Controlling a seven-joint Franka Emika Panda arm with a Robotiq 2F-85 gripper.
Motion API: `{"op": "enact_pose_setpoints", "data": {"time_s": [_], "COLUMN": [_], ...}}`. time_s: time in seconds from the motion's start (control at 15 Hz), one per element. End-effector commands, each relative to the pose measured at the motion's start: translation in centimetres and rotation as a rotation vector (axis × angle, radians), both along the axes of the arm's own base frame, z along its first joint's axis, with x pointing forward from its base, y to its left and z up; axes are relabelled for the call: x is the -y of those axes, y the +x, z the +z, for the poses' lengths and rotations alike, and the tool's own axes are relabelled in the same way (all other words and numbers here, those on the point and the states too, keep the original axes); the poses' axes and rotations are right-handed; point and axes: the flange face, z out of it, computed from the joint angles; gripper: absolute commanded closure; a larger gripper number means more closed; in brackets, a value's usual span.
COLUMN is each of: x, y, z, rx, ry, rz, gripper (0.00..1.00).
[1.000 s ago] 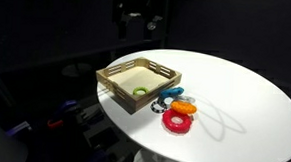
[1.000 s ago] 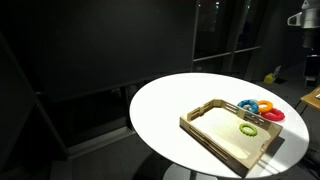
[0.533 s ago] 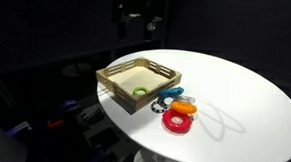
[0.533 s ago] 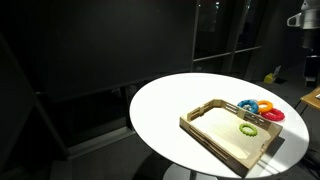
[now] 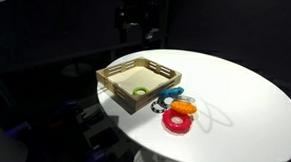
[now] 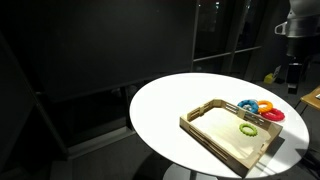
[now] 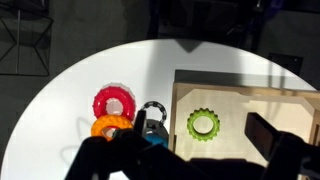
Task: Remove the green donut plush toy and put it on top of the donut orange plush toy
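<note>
Colour of the green donut plush toy is lime, and we note a scalloped outer edge and an open centre hole. It lies flat on the floor of the wooden tray, toward the wall nearest the other rings, with nothing touching it.

We find the arm hanging upright, high above the bench and well apart from the tray. The gripper points downward. In the wrist view its dark fingers frame the lower edge with the jaws spread wide, and they have hold of nothing.

The tray has slotted side walls and sits on the white round bench. The green toy is its sole content. Just beside the tray, on the bare bench, the donut orange plush toy lies in a tight cluster with a red ring and a light-blue ring.
</note>
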Motion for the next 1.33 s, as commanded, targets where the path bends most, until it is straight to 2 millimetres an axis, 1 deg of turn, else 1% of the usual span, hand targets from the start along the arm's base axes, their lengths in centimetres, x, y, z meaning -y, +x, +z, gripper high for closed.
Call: {"op": "enact_pose_setpoints", "data": {"time_s": [0.0, 0.2, 0.53, 0.6, 0.67, 0.73, 1.07, 1.27], "x": [-1.1, -1.6, -1.7, -1.7, -1.7, -1.7, -1.6, -1.4], "y": [1.6, 2.3, 3.1, 3.2, 3.5, 3.3, 3.6, 3.8], "z": [-0.8, -1.5, -2.8, -2.6, -2.0, -2.7, -2.7, -4.0], "rx": [0.064, 0.137, 0.248, 0.261, 0.275, 0.243, 0.250, 0.239], "ry": [0.070, 0.110, 0.143, 0.150, 0.165, 0.142, 0.146, 0.133], "rz": [-0.058, -0.083, -0.106, -0.107, -0.109, -0.088, -0.104, -0.119], "gripper": [0.00, 0.00, 0.00, 0.00, 0.00, 0.00, 0.00, 0.00]}}
